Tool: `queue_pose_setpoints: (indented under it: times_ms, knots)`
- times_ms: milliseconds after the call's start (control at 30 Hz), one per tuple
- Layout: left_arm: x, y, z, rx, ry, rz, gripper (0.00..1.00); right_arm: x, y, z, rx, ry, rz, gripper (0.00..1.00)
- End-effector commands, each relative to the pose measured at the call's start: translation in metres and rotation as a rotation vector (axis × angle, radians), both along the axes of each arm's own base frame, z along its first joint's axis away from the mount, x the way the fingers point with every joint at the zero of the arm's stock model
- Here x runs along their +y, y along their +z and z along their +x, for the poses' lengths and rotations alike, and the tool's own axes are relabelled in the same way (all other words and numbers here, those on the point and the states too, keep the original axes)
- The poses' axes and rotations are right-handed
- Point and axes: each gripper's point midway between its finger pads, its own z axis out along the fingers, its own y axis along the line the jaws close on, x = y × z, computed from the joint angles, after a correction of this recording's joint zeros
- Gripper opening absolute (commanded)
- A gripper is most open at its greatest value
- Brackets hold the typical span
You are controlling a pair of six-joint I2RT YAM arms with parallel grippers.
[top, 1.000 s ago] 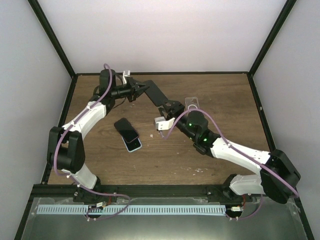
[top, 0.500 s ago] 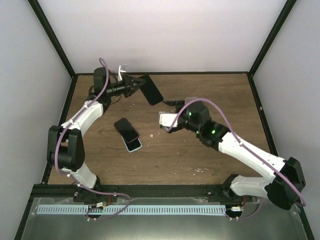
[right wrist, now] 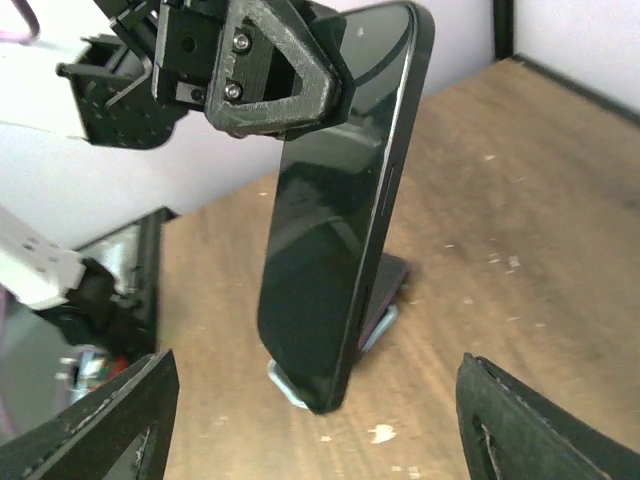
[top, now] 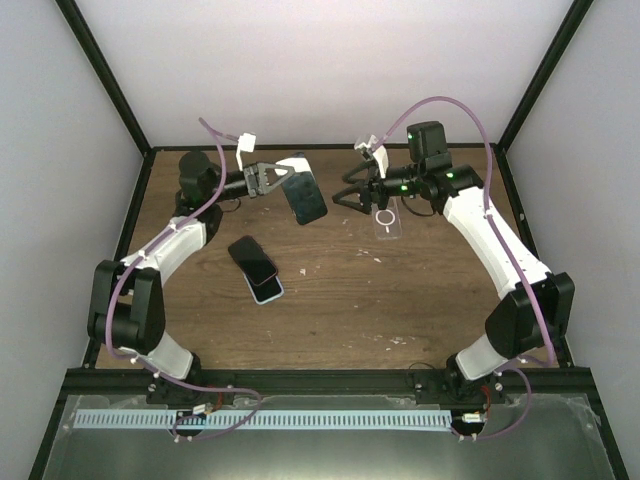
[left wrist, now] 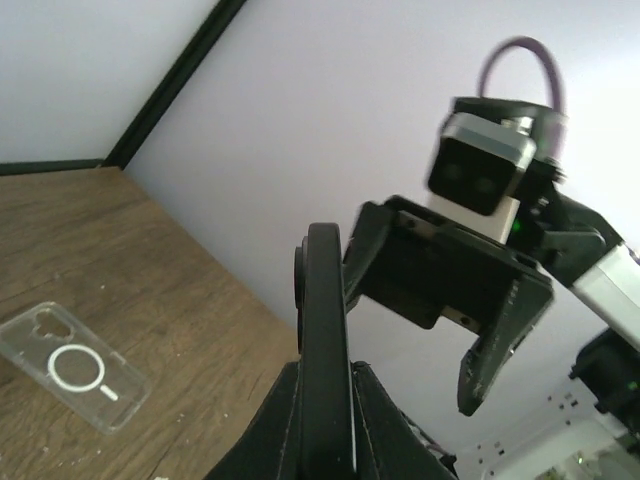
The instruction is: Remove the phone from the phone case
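My left gripper [top: 270, 180] is shut on a bare black phone [top: 303, 197] and holds it in the air over the back of the table. In the left wrist view the phone [left wrist: 327, 330] stands edge-on between the fingers. The clear phone case [top: 386, 219], with a white ring, lies empty on the table; it also shows in the left wrist view [left wrist: 72, 365]. My right gripper [top: 352, 192] is open and empty, just right of the phone and facing it. In the right wrist view the phone [right wrist: 340, 240] hangs between my spread right fingers [right wrist: 530, 425].
Two other phones [top: 256, 268] lie stacked on the wooden table [top: 400, 300], front-left of the held phone; they also show behind it in the right wrist view [right wrist: 385, 300]. Black frame posts and white walls enclose the table.
My right arm has swung from the table's middle up to the back right, and its open gripper now faces the phone. My left gripper has tilted the phone and raised it slightly.
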Motion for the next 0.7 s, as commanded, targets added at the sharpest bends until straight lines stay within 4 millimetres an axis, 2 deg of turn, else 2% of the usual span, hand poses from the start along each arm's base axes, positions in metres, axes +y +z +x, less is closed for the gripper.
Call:
queue_pose_setpoints:
  times_ms: [0,233,467,667]
  knots:
    - [-0.015,0.044,-0.035,-0.263,-0.078,-0.015,0.0,0.006,0.026,-0.024,0.178,0.088,0.116,0.73]
    - [-0.04,0.042,-0.056,-0.313,-0.143,0.001,0.0,0.009,0.023,-0.026,0.242,0.134,0.154,0.58]
    - [-0.056,0.042,-0.062,-0.341,-0.175,0.022,0.0,0.01,0.019,-0.033,0.248,0.168,0.162,0.39]
    - [-0.06,0.041,-0.062,-0.331,-0.184,0.022,0.0,0.009,0.015,-0.04,0.255,0.198,0.168,0.21]
